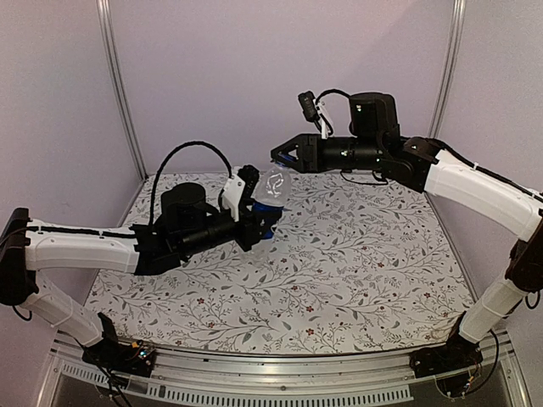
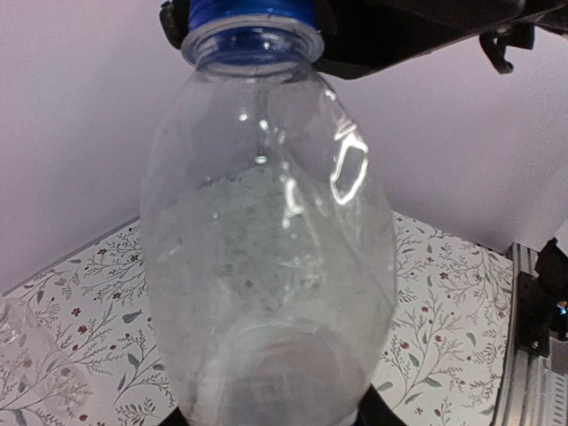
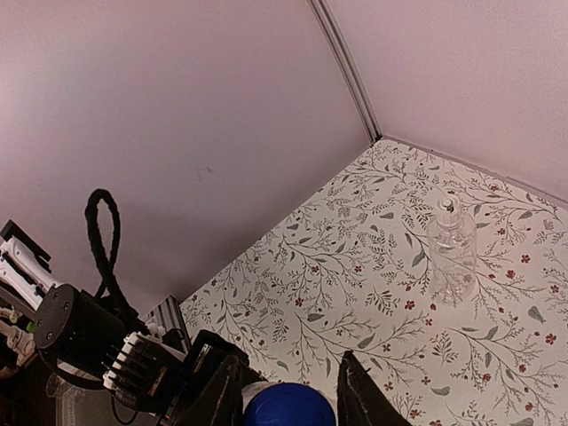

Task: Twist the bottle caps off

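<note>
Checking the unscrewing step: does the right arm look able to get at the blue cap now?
Probably yes. The left gripper holds the bottle raised, and the right gripper straddles the blue cap, with nothing in between.

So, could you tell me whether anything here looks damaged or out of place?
The clear bottle in the left gripper has a creased dent in its wall below the blue cap. The other bottle stands upright; nothing looks spilled.
</note>
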{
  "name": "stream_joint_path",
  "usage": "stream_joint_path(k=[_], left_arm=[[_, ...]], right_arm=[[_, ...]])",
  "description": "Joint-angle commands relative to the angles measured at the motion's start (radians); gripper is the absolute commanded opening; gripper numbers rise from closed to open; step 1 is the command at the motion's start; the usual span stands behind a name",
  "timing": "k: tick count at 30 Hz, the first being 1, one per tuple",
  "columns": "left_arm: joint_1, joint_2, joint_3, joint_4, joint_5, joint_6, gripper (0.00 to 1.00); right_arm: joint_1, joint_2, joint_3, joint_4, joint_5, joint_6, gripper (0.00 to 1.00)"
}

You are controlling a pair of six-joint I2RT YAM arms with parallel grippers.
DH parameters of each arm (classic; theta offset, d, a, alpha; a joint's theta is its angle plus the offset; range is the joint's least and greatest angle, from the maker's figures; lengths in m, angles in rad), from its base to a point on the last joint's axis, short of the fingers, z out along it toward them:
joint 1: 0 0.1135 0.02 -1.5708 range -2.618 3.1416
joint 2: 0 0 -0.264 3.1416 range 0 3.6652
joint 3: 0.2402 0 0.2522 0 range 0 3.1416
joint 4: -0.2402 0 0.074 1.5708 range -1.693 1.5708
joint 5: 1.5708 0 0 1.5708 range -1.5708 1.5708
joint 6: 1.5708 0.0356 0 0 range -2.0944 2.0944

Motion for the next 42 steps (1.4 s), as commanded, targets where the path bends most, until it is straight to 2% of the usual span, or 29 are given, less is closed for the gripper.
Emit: stream_joint_path(k=[1,7,10,13,19,23,27,31,35,37,42], left_arm=[[-0.016,-0.013,0.020,0.003,-0.008,0.012,0.34],[-0.016,-0.013,0.019,0.005,0.007,0.016,0.35],[-0.016,-0.018,0.005,0.036,0.092,0.029,0.35],[-0.014,-0.024,-0.010,0.075,0.231,0.040,0.35],[-0.014,-0.024,-0.040,0.176,0.546,0.036,0.36],[-0.015,-0.013,-0.059,0.237,0.692,0.025,0.38],[-0.013,0.004,-0.064,0.280,0.785,0.010,0.38],[-0.012,0.008,-0.066,0.289,0.790,-0.002,0.37],[-0.007,0.000,-0.072,0.289,0.752,0.003,0.36],[-0.005,-0.002,-0.074,0.288,0.726,0.004,0.36],[-0.005,-0.012,-0.065,0.234,0.569,0.032,0.34]], right_arm=[[0.004,0.004,-0.006,0.015,-0.008,-0.005,0.33],[0.003,-0.001,-0.014,0.037,-0.049,-0.023,0.16],[-0.002,-0.009,-0.018,0.055,-0.094,-0.068,0.08],[-0.025,-0.017,-0.017,0.064,-0.230,-0.159,0.02],[-0.064,-0.011,0.010,0.018,-0.577,-0.369,0.01],[-0.064,0.015,0.054,-0.033,-0.771,-0.461,0.03],[-0.063,0.062,0.116,-0.080,-0.917,-0.506,0.03],[-0.068,0.082,0.135,-0.094,-0.937,-0.522,0.04],[-0.085,0.067,0.128,-0.098,-0.919,-0.515,0.08],[-0.091,0.055,0.125,-0.101,-0.899,-0.507,0.15],[-0.096,0.022,0.115,-0.115,-0.722,-0.462,0.53]])
